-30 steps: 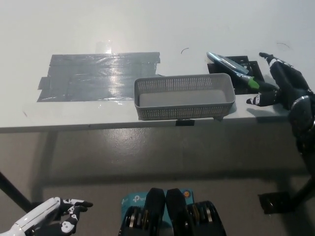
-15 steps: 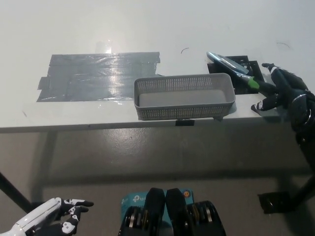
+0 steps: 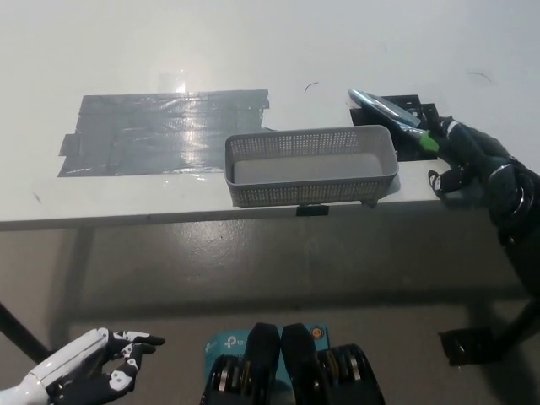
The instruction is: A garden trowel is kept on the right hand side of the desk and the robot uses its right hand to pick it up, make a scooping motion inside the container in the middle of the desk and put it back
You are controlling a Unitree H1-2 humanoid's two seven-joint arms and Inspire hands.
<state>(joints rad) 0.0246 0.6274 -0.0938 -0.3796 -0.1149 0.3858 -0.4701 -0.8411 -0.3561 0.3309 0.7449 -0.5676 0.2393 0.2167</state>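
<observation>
The garden trowel (image 3: 390, 112) lies on the desk's right side with its grey blade pointing back-left and a green collar at the handle. My black right hand (image 3: 467, 156) covers the handle's dark end, its fingers still open around it and the thumb underneath at the desk edge. The trowel still rests on the black mat (image 3: 415, 118). Just left of the trowel, the grey mesh container (image 3: 310, 165) stands at the desk's front edge, and nothing shows inside it. My white left hand (image 3: 94, 374) rests low at the lower left, fingers apart, holding nothing.
A wide patch of grey tape (image 3: 164, 131) covers the white desk (image 3: 253, 51) left of the container. The desk's front edge runs just below the container. A black stand foot (image 3: 477, 344) sits on the floor at lower right.
My right hand has drawn in from beside the trowel and come down over its handle. The whole picture has shifted slightly left and up, so the camera moved. The trowel has stayed put.
</observation>
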